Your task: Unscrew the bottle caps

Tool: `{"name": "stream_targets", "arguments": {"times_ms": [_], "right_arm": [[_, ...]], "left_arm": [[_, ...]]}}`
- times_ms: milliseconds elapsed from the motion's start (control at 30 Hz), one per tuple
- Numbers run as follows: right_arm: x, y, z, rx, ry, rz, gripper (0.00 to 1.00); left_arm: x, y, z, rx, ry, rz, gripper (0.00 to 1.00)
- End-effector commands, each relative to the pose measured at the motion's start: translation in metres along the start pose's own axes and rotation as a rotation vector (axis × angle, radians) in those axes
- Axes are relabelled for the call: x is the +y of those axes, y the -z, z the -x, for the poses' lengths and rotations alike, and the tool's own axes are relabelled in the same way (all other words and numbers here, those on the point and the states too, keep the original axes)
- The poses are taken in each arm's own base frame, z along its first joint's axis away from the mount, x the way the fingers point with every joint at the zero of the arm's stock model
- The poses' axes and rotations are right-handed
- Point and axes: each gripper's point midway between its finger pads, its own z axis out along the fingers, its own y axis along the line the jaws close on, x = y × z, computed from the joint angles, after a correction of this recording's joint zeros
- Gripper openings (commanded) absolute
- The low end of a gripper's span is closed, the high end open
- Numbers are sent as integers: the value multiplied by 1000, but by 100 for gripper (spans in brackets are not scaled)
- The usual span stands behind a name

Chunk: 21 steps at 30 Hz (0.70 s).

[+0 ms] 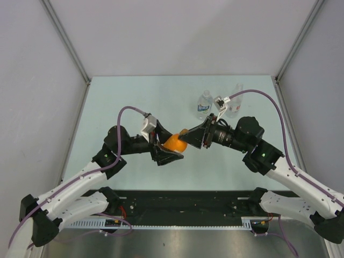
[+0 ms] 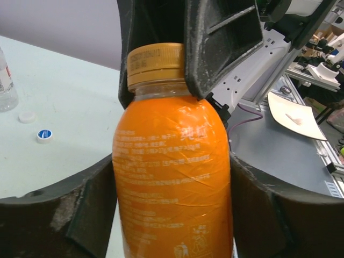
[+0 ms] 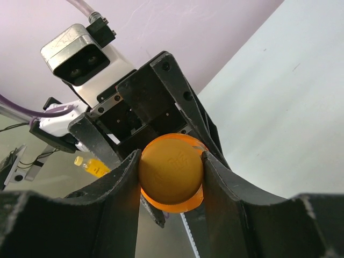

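The squat orange bottle (image 1: 174,143) (image 2: 172,177) hangs on its side above the middle of the table, between both arms. My left gripper (image 1: 163,152) (image 2: 172,215) is closing around its body, one pad on each side. Its orange cap (image 2: 156,64) (image 3: 172,169) is on the neck, and my right gripper (image 1: 189,136) (image 3: 171,172) is shut on it, one finger on each side. Two loose caps lie on the table in the left wrist view: a plain whitish cap (image 2: 27,116) and a white cap with a blue mark (image 2: 44,135).
A clear bottle with a blue label (image 1: 204,103) and a slim clear bottle (image 1: 235,102) stand at the back right of the pale green table (image 1: 134,102). White walls close in the table on three sides.
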Motion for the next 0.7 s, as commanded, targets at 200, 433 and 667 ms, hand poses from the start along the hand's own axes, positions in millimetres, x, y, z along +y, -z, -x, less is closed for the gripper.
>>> {"name": "stream_targets", "arguments": {"times_ms": [200,433,667], "right_arm": [[15,1,6,-26,27,51,0],[20,5,15,-70,35,44,78],[20,12,40,-193,83,-87,96]], "left_arm": [[0,-2,10,-38,-47,3,15],[3,-1,14,-47,-53,27,0],[13,-1,22,-73,-74,93,0]]}}
